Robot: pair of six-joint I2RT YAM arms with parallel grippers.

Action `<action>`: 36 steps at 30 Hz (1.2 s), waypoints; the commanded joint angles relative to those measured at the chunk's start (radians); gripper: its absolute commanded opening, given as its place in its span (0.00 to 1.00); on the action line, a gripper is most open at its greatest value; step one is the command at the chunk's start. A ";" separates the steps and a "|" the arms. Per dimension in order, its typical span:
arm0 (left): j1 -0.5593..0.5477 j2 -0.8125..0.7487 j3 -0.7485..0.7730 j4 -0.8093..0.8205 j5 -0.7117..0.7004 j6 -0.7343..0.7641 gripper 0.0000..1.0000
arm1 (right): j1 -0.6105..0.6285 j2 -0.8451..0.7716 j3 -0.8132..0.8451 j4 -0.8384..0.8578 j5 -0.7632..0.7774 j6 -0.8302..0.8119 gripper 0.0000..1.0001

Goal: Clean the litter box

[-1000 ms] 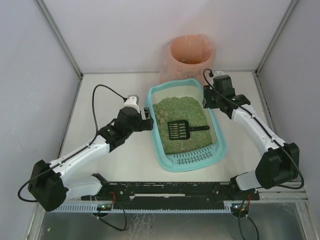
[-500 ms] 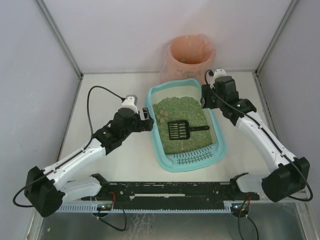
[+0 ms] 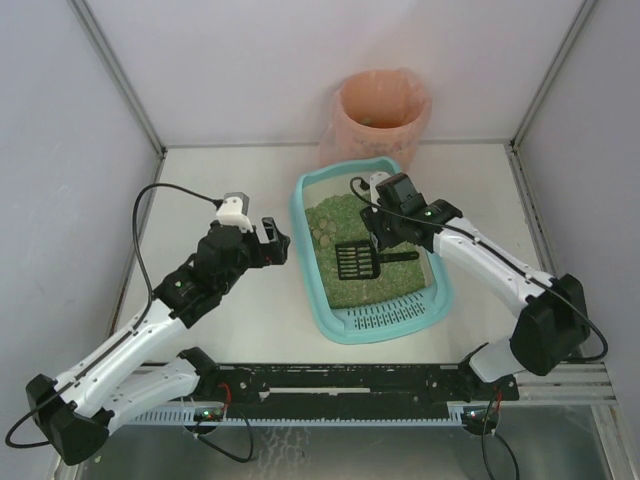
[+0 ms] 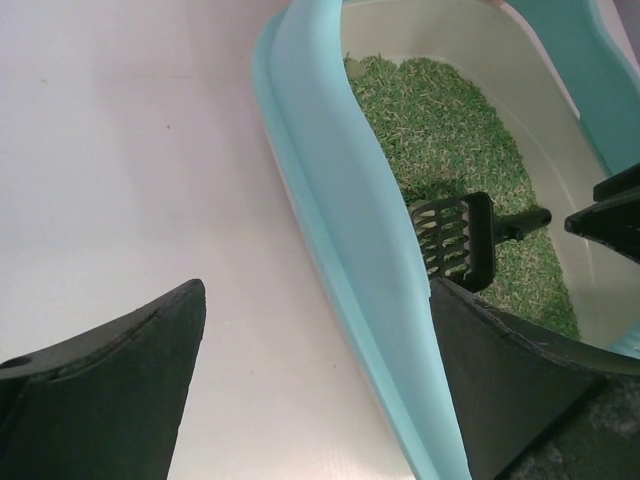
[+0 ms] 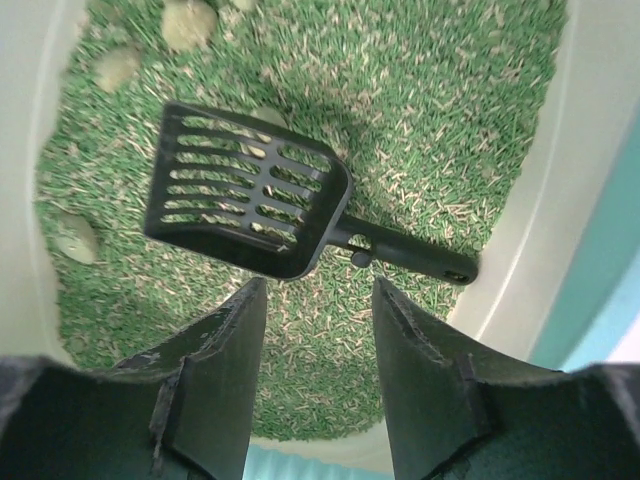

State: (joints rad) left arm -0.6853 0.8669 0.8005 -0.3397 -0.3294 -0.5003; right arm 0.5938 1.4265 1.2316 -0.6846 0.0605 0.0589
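Now that my right gripper point(image 5: 315, 290) has swung in from the far-right rim to hang over the scoop point(image 5: 250, 195), jaws part-spread and empty, grasping it looks next. My left gripper point(image 3: 275, 240), spread wide, has backed off leftward. Counted: one litter box point(image 3: 385, 318) between my arms, one scoop, one pink-bagged bin point(image 3: 380, 105), and at least four clumps point(image 5: 188, 22).

Two arms, same build: left arm point(image 3: 150, 322) and right arm point(image 3: 490, 262), white link shells with bulky black joint housings. Left hand point(image 3: 278, 240) and right hand point(image 3: 383, 240) both black; fingers point(image 5: 215, 395) dark, wedge-shaped, edges scuffed pale. White camera block point(image 3: 235, 210) on left wrist. Thin black cable point(image 3: 165, 186) loops off each wrist. Black base rail point(image 3: 340, 380) at 6 o'clock.
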 commanded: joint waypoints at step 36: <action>-0.002 0.009 0.001 -0.011 0.007 0.015 0.97 | -0.035 0.303 0.017 -0.040 0.019 -0.123 0.38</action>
State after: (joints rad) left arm -0.6853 0.8799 0.8005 -0.3695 -0.3325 -0.4946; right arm 0.5678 1.7210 1.2316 -0.7269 0.0723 -0.0578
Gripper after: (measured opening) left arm 0.965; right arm 0.394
